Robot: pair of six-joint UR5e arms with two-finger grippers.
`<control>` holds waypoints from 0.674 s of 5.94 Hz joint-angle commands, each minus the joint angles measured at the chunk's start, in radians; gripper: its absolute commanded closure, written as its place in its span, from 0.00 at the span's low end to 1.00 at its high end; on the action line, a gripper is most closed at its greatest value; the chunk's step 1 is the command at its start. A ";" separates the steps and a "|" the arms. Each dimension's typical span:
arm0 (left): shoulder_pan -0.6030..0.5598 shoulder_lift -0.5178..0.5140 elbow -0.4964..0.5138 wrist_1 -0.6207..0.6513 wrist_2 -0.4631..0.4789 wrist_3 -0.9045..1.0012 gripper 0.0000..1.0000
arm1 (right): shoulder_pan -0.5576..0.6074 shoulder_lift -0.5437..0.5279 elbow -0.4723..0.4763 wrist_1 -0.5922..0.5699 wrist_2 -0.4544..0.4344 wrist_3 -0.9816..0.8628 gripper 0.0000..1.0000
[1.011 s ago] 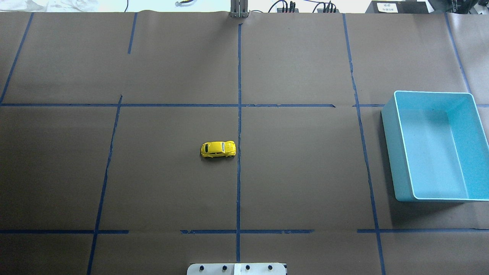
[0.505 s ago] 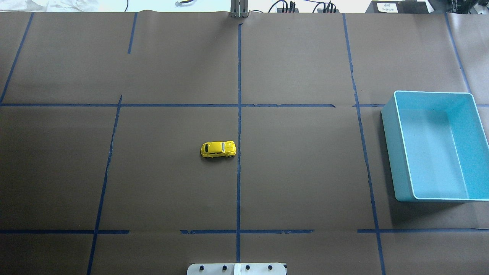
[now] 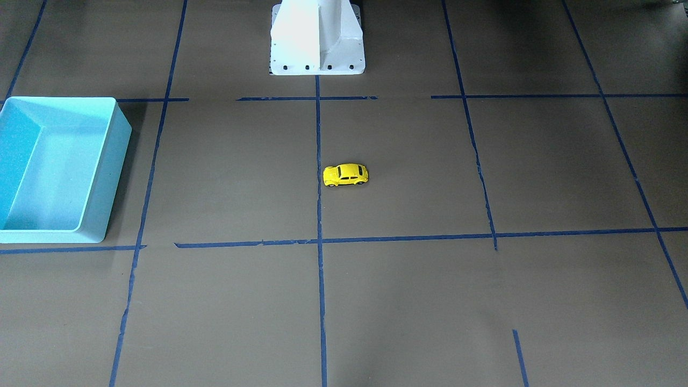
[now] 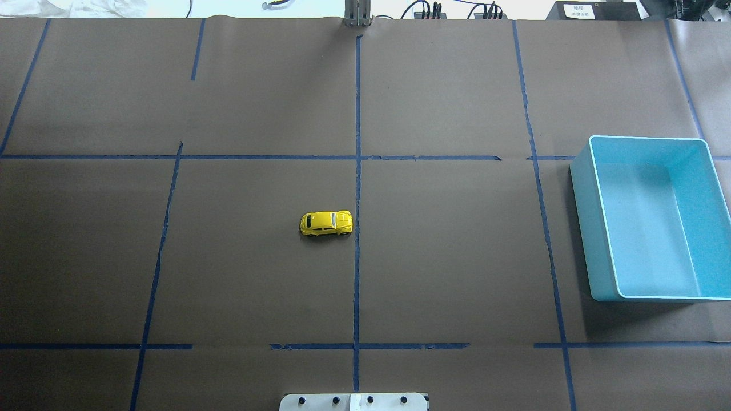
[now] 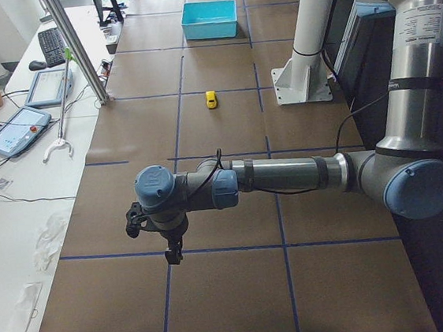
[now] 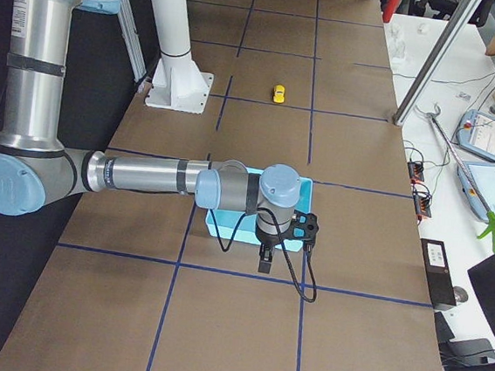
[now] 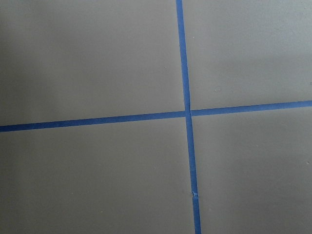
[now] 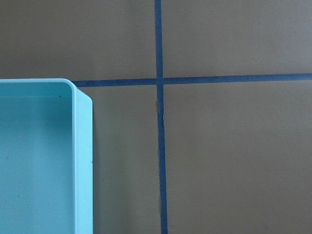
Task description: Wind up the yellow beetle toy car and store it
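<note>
The yellow beetle toy car stands on its wheels near the middle of the table, just left of the centre tape line; it also shows in the front-facing view and in both side views. The empty turquoise bin sits at the table's right side. My left gripper hangs over the table's left end, far from the car. My right gripper hangs by the bin's outer edge. Both show only in side views, so I cannot tell whether they are open or shut.
Brown paper with blue tape lines covers the table. The white robot base stands at the near edge. The right wrist view shows the bin's corner. Tablets and cables lie beyond the table's far edge.
</note>
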 commanded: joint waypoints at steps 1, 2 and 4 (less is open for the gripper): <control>0.012 -0.001 -0.003 -0.001 0.001 0.003 0.00 | 0.000 0.000 0.001 0.001 -0.006 0.001 0.00; 0.017 -0.001 -0.004 -0.004 0.001 0.000 0.00 | 0.000 0.000 0.001 0.001 -0.006 0.001 0.00; 0.020 -0.033 -0.038 -0.004 0.001 0.000 0.00 | 0.000 0.000 0.001 0.001 -0.006 0.001 0.00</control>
